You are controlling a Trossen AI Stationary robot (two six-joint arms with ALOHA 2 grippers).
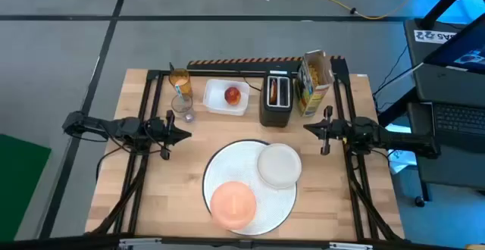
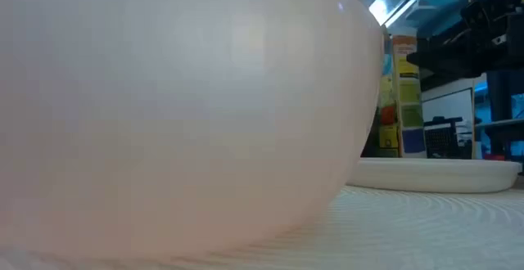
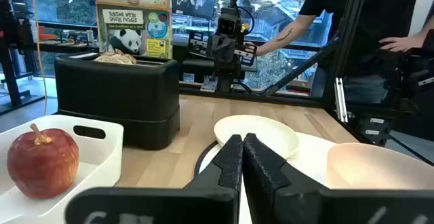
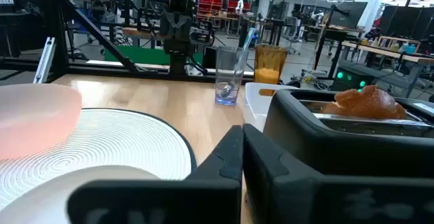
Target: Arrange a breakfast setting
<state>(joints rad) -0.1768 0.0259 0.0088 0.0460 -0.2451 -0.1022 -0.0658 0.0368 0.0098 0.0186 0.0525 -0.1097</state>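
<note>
Both tools sit pinched closed and empty: left tool [image 1: 184, 135], right tool [image 1: 309, 128]. Open your left wide, then take the red apple [image 1: 232, 95] from above, squarely.

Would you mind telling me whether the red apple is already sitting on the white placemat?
No, the red apple lies in the white tray beside the black toaster, apart from the placemat.

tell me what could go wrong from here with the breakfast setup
1. The orange bowl sits at the placemat's near edge; a nudge could push it off.
2. The red apple lies in the white tray beside a glass, which the left gripper might tip when reaching.
3. The bagel pokes only partly out of the toaster, awkward to grasp.
</note>
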